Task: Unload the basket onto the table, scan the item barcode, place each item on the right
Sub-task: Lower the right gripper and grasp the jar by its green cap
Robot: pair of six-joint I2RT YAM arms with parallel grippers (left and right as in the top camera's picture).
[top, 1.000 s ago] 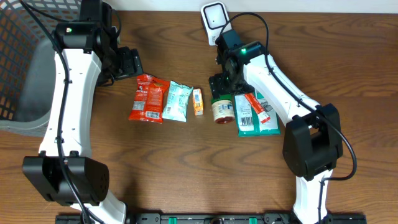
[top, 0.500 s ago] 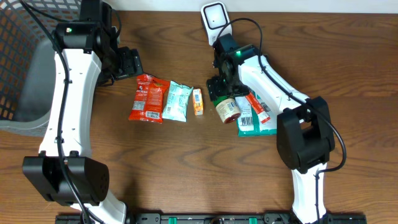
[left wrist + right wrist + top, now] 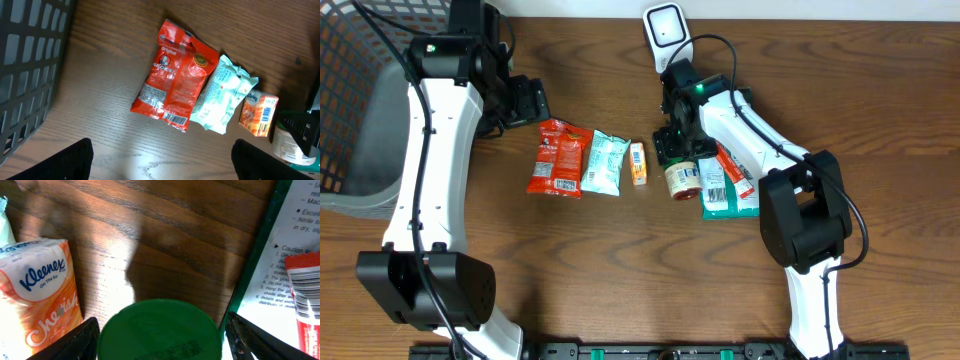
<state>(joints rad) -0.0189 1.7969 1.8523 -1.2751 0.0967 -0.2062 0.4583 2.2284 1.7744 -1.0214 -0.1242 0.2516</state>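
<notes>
A small jar with a green lid [image 3: 680, 178] stands on the wooden table among other packets. My right gripper [image 3: 672, 150] is at its lid end. In the right wrist view the green lid [image 3: 160, 330] fills the space between the two black fingers [image 3: 75, 340]. The jaws straddle it closely and a thin gap shows on the right side, so my right gripper [image 3: 160, 342] is open. The white barcode scanner [image 3: 663, 30] stands at the back edge. My left gripper [image 3: 525, 100] hovers open over bare wood [image 3: 160, 160], up and left of the red bag.
A red snack bag [image 3: 558, 158], a pale teal pouch [image 3: 605, 162] and an orange Kleenex pack [image 3: 638, 163] lie in a row left of the jar. A green-and-white pack [image 3: 725, 195] with a red tube [image 3: 733, 172] on it lies right of it. A grey basket [image 3: 360, 100] stands far left.
My right gripper has shifted slightly left and its jaws have narrowed around the jar's lid. The jar stands upright in about the same place. The left arm has not moved.
</notes>
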